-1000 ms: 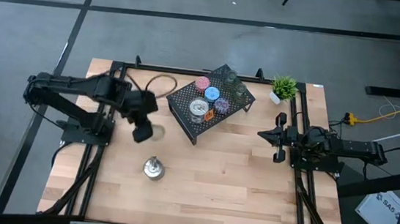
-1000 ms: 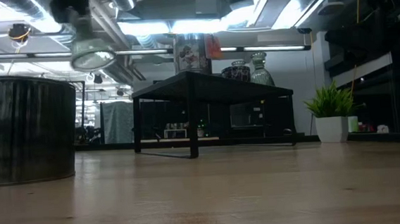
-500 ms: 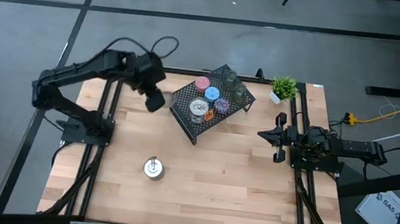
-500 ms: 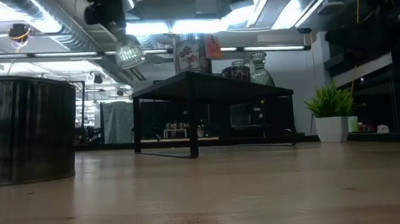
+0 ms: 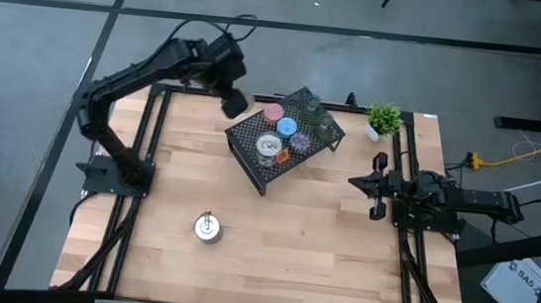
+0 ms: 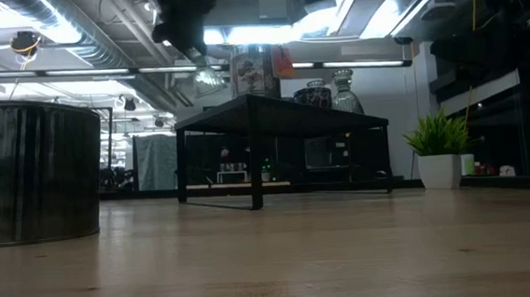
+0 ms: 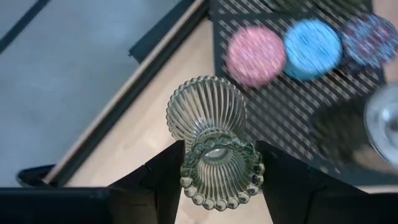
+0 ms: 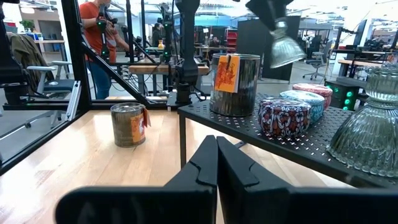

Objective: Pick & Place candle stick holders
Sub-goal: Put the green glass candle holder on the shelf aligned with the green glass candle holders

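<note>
1. While the wooden table (image 5: 291, 243) carries everything, the black wire-mesh rack (image 5: 250, 155) near its far edge serves as the landmark.
2. Reaching across the table's far left corner, the left arm holds the left gripper (image 5: 236, 102) in the air just beside the rack's left end.
3. Well to the right of the rack, the right gripper (image 5: 375, 185) hangs still in the air with its fingers pressed together on nothing.
4. Clamped between the left gripper's fingers (image 7: 155, 180) is a ribbed olive-green glass holder (image 7: 212, 146), tilted and clear of the rack top.
5. On the rack stand a silver holder (image 5: 268, 147), then pink (image 5: 274, 113), blue (image 5: 286, 127) and purple cups (image 5: 299, 142), with two green glass holders (image 5: 319, 114) at its right end.
6. Well apart from the rack, toward the table's near side, stands a second silver holder (image 5: 206, 227).
</note>
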Robot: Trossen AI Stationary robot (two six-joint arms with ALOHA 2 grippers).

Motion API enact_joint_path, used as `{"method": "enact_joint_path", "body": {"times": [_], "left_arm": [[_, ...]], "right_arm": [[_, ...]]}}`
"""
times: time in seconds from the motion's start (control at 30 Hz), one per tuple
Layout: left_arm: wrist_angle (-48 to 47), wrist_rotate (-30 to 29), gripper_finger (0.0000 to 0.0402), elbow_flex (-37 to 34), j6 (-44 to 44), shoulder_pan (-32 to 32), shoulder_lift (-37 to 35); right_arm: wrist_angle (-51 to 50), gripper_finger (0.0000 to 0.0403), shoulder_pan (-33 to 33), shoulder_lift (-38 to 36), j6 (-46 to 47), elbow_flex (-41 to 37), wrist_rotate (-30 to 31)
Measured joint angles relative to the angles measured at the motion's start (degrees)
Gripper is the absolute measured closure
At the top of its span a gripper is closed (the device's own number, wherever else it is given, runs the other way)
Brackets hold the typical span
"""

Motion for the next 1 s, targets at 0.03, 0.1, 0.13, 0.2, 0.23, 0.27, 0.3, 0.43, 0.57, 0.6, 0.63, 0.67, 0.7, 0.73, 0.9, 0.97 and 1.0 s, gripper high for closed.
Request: {"method": "enact_joint_path", "body": {"times": [0.03,0.1,0.13,0.2,0.23,0.27,0.3,0.43,0.57,0.6,0.63,0.67,0.7,0.73,0.9,0.97,1.0], "left_arm": [[0.1,-0.4,0.0222,1.2,0.4,0.5,1.2],[0.6,-1.7,0.0222,3.5,0.7,1.5,3.4],[1.3,-2.0,0.0222,4.7,1.0,2.0,4.4],[2.5,-2.2,0.0222,6.8,1.4,3.0,6.4],[3.3,-2.3,0.0222,7.7,1.5,3.4,7.4],[4.3,-2.3,0.0222,8.6,1.5,3.8,8.3],[5.2,-2.1,0.0222,9.4,1.6,4.2,9.2],[8.3,-1.2,0.0222,11.9,3.0,5.4,12.5],[12.8,2.1,0.0222,12.0,4.4,6.4,14.3],[13.8,3.0,0.0222,12.0,4.9,6.4,14.7],[14.9,3.7,0.0222,12.0,5.4,6.4,15.1],[16.1,4.7,0.0222,12.0,5.9,6.4,15.3],[17.3,5.7,0.0222,12.0,6.5,6.4,15.6],[18.3,6.3,0.0222,12.0,7.0,6.4,15.9],[21.7,9.2,0.0222,12.0,8.9,6.3,16.8],[21.9,9.6,0.0222,12.0,9.4,6.4,17.0],[22.1,9.8,0.0222,12.0,9.4,6.3,17.2]], "right_arm": [[0.0,0.0402,0.0,0.0,0.0,0.0,0.0],[0.0,0.0402,0.0,0.0,0.0,0.0,0.0],[0.0,0.0402,0.0,0.0,0.0,0.0,0.0],[0.0,0.0402,0.0,0.0,0.0,0.0,0.0],[0.0,0.0402,0.0,0.0,0.0,0.0,0.0],[0.0,0.0402,0.0,0.0,0.0,0.0,0.0],[0.0,0.0402,0.0,0.0,0.0,0.0,0.0],[0.0,0.0402,0.0,0.0,0.0,0.0,0.0],[0.0,0.0402,0.0,0.0,0.0,0.0,0.0],[0.0,0.0402,0.0,0.0,0.0,0.0,0.0],[0.0,0.0402,0.0,0.0,0.0,0.0,0.0],[0.0,0.0402,0.0,0.0,0.0,0.0,0.0],[0.0,0.0402,0.0,0.0,0.0,0.0,0.0],[0.0,0.0402,0.0,0.0,0.0,0.0,0.0],[0.0,0.0402,0.0,0.0,0.0,0.0,0.0],[0.0,0.0402,0.0,0.0,0.0,0.0,0.0],[0.0,0.0402,0.0,0.0,0.0,0.0,0.0]]}}
